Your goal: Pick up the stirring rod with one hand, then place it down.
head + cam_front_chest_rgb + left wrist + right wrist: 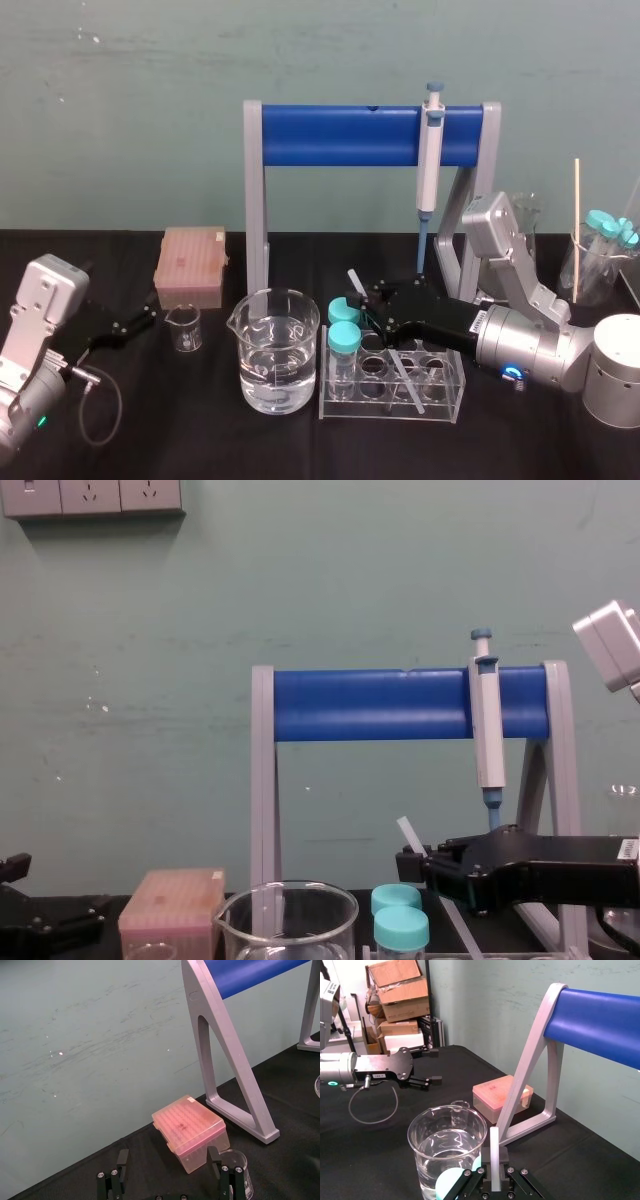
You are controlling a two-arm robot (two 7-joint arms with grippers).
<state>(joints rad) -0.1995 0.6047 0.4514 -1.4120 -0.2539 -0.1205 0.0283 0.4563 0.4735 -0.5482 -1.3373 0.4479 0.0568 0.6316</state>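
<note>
Stirring rod [407,380] is pinched slantwise in the narrowed fingers of the right gripper [362,297] and trails below over the tube rack [440,402], not yet lifted. Left gripper [143,320] is parked far aside, spread and empty.

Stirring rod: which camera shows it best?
The head view: the stirring rod runs slanted through the right pincer, both ends visible over the tube rack. The right wrist view shows a short clamped stretch; the chest view its upper tip and a lower piece.
</note>
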